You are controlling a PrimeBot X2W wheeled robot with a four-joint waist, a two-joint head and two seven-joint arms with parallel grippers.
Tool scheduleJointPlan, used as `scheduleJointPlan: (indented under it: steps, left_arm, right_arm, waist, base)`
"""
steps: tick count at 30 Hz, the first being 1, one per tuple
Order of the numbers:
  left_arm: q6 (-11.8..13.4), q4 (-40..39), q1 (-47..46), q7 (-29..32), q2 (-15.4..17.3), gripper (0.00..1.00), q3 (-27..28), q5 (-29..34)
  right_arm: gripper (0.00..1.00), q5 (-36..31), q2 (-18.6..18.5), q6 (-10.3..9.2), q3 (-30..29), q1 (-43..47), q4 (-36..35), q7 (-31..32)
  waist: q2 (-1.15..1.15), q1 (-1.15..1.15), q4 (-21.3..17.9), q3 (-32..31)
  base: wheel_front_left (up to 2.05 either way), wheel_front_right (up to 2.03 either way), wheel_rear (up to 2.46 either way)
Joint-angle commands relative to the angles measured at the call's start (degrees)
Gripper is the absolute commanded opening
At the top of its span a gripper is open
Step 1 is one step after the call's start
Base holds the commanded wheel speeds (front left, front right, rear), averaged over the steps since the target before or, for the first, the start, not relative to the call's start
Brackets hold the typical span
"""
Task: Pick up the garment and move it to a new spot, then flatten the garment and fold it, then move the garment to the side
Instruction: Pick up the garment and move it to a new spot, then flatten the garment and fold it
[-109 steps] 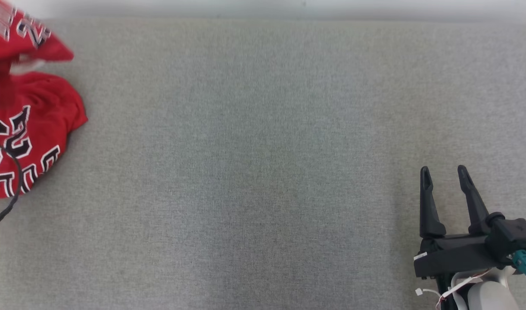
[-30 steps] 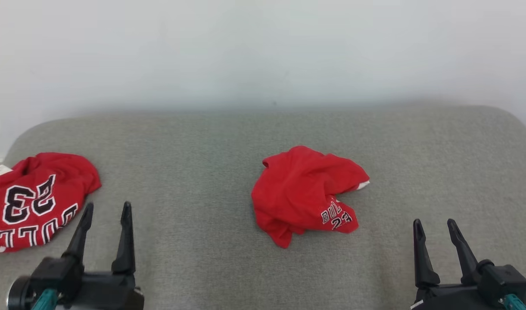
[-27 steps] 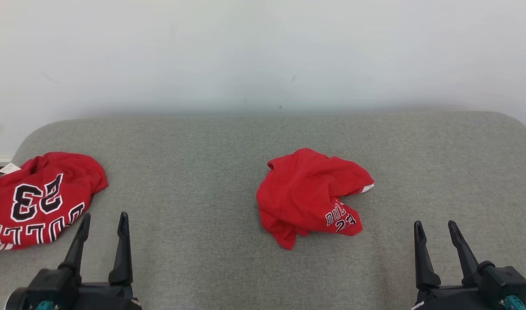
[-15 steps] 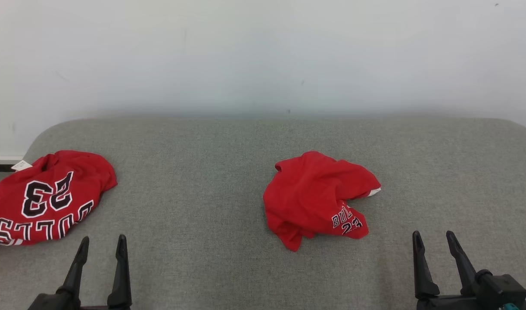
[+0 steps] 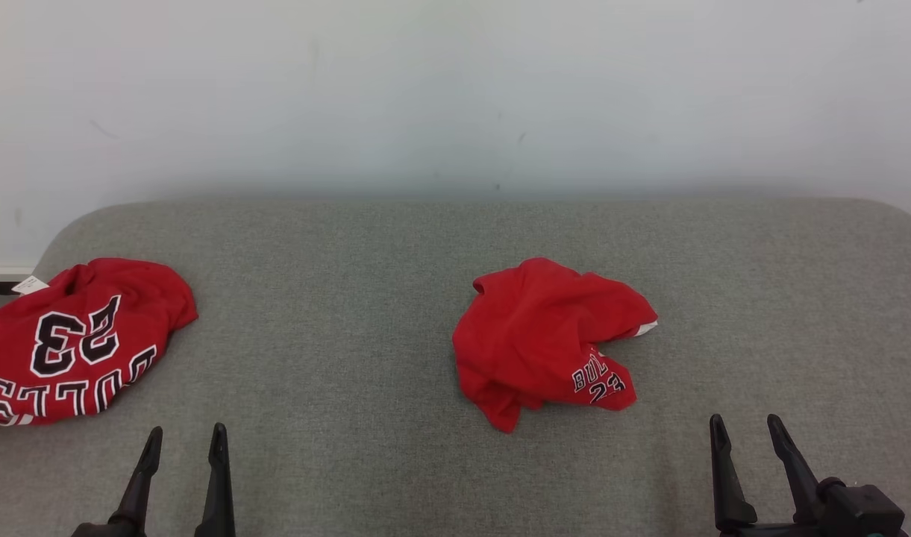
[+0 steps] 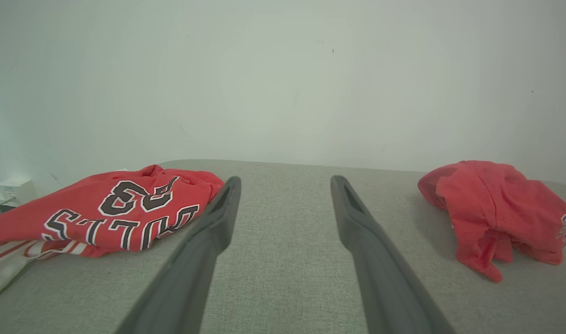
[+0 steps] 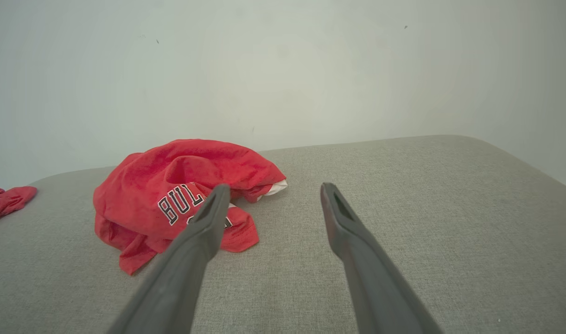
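Note:
A crumpled red garment (image 5: 548, 339) with small black-and-white lettering lies in a heap near the middle of the grey padded surface (image 5: 351, 313). It shows at the right of the left wrist view (image 6: 491, 213) and at the left of the right wrist view (image 7: 185, 195). My left gripper (image 5: 184, 435) stands open at the lower left, well short of the heap, nothing between its fingers. At the lower right my right gripper (image 5: 744, 425) is open too, nearer me and right of the heap, also with nothing in it.
A second red jersey (image 5: 74, 339) printed with a large 23 lies at the surface's far left edge (image 6: 111, 213). A pale wall (image 5: 455, 89) rises just behind the surface. The surface's back corners are rounded.
The head camera has tipped up, bringing more of the wall and both garments into the picture. Both grippers have sunk toward the bottom edge of the view. The garment with small lettering has moved from the left to the middle of the surface.

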Motion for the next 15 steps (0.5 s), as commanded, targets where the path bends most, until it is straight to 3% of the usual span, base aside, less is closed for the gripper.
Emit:
scheduleJointPlan:
  steps: [1,15]
  left_arm:
    - [-0.2,0.1,0.7,-0.2,-0.2,1.00,0.1,0.5]
    - [-1.7,1.2,-0.1,-0.2,-1.7,1.00,1.2,2.6]
  right_arm:
    - [1.00,0.1,-0.1,0.07,0.0,0.0,0.0,-0.3]
    - [1.00,0.0,-0.1,0.07,-0.3,-0.6,1.1,-0.4]
  waist:
    - [0.00,0.00,0.0,0.0]
    - [0.00,0.00,-0.3,0.1]
  base:
    - [0.00,0.00,0.00]
    - [0.00,0.00,0.00]
